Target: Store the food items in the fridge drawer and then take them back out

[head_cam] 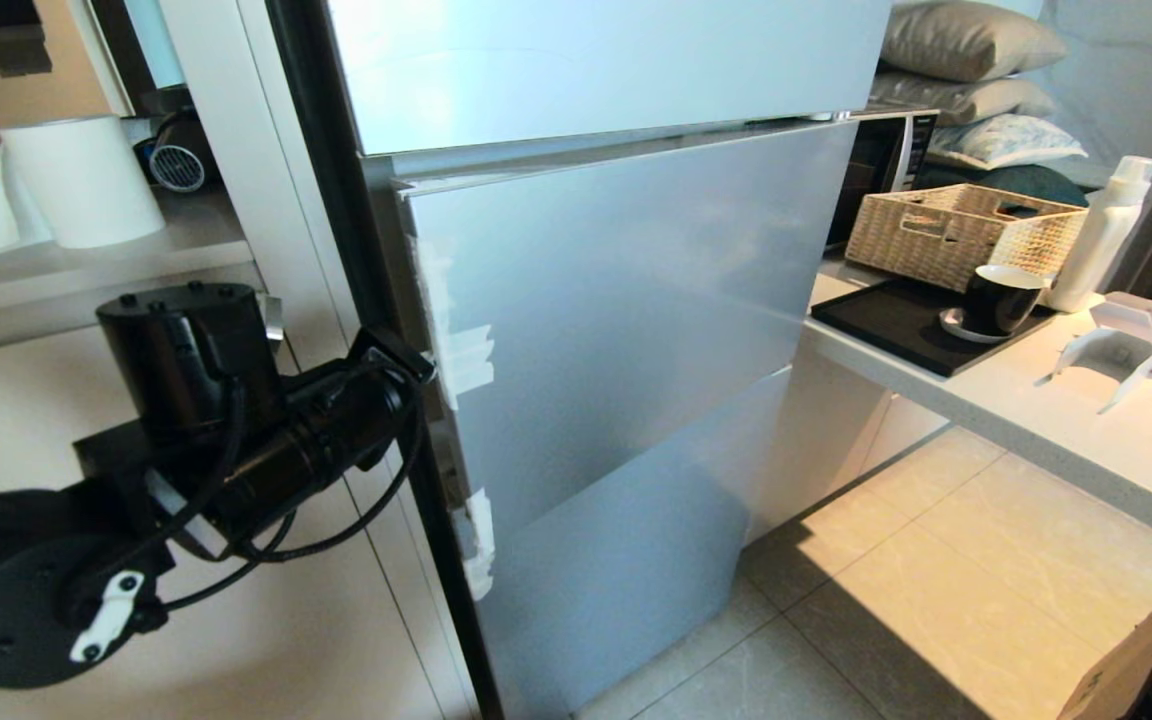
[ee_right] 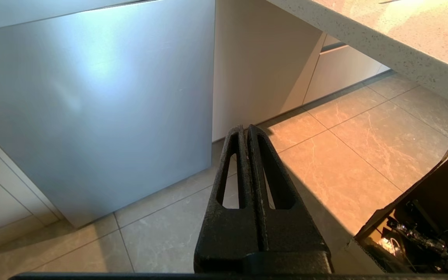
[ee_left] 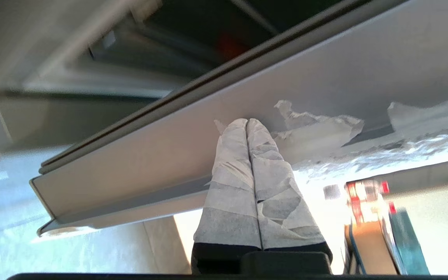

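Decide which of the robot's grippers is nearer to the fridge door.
Left. The left gripper, shut, has its fingertips against the fridge door's edge. The right gripper, shut, hangs apart from the fridge, over the floor tiles.

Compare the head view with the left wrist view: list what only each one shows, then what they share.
Only the head view: the counter with a wicker basket, a black cup, a white bottle, and a paper roll on the left.

Only the left wrist view: the left gripper with its tape-wrapped fingers together at the door edge, and a dark gap with a blurred red spot.

Both: the silver fridge door with torn white tape.
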Available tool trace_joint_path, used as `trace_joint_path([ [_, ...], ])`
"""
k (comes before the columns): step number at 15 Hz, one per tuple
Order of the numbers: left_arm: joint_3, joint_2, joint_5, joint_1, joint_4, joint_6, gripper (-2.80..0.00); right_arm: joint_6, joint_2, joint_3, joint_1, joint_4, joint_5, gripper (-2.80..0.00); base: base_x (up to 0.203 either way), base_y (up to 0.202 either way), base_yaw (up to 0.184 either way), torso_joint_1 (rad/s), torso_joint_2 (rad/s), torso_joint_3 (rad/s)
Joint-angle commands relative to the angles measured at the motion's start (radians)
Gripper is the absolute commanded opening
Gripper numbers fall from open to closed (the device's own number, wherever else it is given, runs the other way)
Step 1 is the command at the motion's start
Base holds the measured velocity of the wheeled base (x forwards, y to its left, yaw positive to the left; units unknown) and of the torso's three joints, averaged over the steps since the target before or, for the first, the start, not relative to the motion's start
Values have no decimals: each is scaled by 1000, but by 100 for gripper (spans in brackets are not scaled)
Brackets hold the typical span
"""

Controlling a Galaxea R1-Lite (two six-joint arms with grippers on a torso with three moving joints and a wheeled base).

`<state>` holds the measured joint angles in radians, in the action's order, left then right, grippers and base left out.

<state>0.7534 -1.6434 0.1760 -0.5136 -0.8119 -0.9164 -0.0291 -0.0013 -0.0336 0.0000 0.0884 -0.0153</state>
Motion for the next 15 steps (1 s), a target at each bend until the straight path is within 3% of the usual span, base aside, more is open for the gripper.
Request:
trace_joint_path([
  [1,-32,36,5,-32,-1,-4,-280,-1,1,0,0,1,0,-280,0,0,0,0,0,0],
  [15,-106,117,7,-221,5,-4,-280,0,1,0,0,1,0,-280,0,0,0,0,0,0],
])
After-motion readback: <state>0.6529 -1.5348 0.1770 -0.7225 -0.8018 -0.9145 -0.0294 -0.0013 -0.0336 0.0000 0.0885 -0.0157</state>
